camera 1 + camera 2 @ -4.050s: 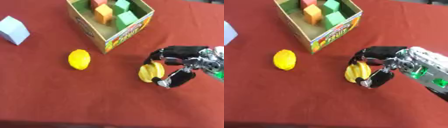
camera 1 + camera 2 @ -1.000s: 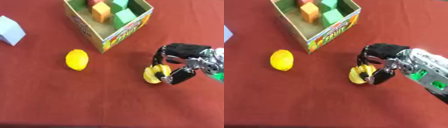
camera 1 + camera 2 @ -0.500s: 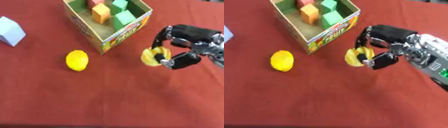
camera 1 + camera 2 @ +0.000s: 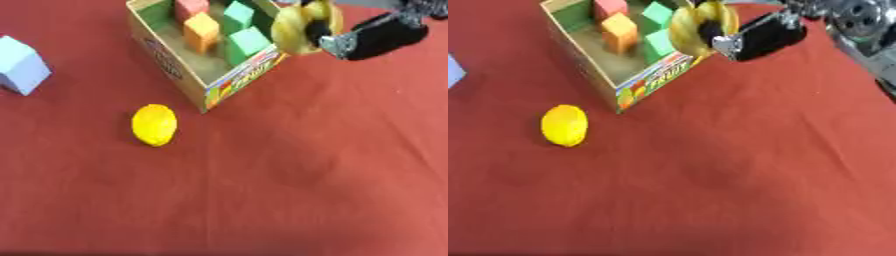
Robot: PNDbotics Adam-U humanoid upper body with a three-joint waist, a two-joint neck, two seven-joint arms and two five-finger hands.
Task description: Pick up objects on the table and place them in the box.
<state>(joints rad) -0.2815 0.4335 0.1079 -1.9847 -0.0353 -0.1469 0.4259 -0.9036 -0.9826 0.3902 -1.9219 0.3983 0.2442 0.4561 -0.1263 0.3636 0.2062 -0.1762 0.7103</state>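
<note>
One red cloth covers the whole table (image 4: 332, 190), and everything else but the fruit in my hand sits on it. Next in size is the cardboard box (image 4: 179, 75) at the top, open upward, with printed fruit along its near right wall. Inside it I see green blocks (image 4: 248, 41), an orange block (image 4: 201, 31) and a red block (image 4: 191, 7), loosely packed on the box floor. My right hand (image 4: 376, 36) comes in from the upper right, black fingers curled round a yellow fruit (image 4: 297, 27), which I am grasping above the box's right rim, clear of the cloth. The fruit looks like a small bunch of curved yellow pieces, though I cannot make out its shape exactly. At the far left edge lies a pale blue block (image 4: 19, 65), well apart from the box. Smallest is the yellow lemon (image 4: 154, 124), lying on the cloth just in front of the box's near corner, not touching it.
</note>
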